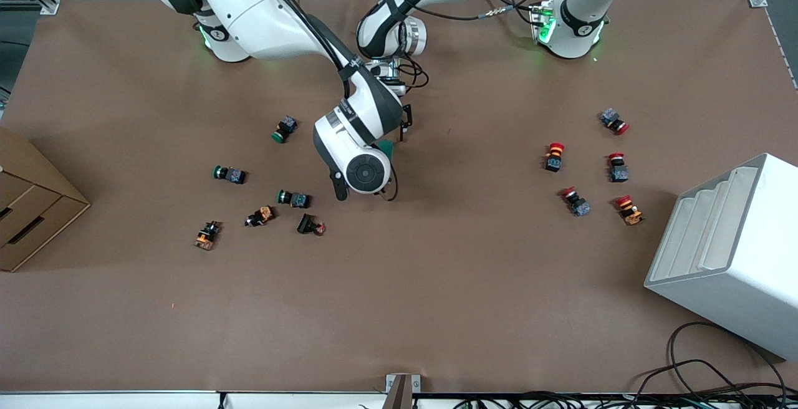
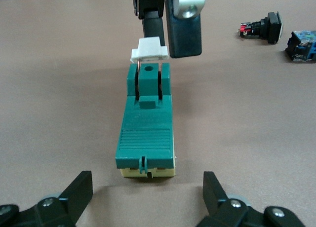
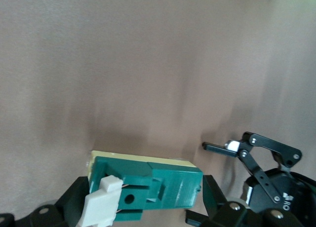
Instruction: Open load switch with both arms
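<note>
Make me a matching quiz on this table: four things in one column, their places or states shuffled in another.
1 dark-green rectangular load switch
2 left gripper
3 right gripper
4 brown cardboard box

A at the switch's white lever
B open, astride the switch's lever-free end
C at the right arm's end of the table
D mid-table, between both grippers

Pairs: 1-D, 2-B, 3-A, 4-C

Both arms (image 1: 262,10) were glossy white with black joint bands, black cables and green-lit bases (image 1: 548,30).
</note>
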Controlling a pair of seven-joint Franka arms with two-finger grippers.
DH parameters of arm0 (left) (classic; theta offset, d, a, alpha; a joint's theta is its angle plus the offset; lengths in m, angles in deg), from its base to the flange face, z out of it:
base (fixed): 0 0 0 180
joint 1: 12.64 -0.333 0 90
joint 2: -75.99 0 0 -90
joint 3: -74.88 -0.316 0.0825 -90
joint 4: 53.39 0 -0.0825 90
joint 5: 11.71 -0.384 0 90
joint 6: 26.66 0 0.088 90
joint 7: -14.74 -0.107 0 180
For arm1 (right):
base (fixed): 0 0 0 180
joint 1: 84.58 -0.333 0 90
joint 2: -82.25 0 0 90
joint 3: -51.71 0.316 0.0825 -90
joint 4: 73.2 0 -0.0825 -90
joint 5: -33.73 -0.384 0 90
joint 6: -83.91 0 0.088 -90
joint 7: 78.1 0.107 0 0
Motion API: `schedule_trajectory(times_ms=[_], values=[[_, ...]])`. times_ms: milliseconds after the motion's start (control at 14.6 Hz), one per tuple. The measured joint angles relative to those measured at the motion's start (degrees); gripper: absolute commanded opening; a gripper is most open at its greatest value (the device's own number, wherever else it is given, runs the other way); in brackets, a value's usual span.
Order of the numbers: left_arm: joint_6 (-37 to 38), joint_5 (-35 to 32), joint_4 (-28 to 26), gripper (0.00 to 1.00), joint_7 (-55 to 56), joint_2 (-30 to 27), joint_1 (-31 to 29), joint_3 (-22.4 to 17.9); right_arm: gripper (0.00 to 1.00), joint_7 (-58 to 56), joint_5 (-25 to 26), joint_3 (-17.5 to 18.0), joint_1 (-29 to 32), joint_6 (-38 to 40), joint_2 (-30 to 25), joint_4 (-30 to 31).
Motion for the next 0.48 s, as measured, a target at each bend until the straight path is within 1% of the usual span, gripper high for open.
schedule_trajectory(times_ms=[205,478], values=[[0.0,0.0,0.0,0.98,0.0,0.0,0.0,0.0,1.0,0.0,-0.5,0.1,-0.3,3.3,0.0,-1.2],[0.0,0.0,0.0,0.98,0.0,0.0,0.0,0.0,1.0,-0.1,-0.6,0.1,-0.3,5.2,0.0,-2.2]])
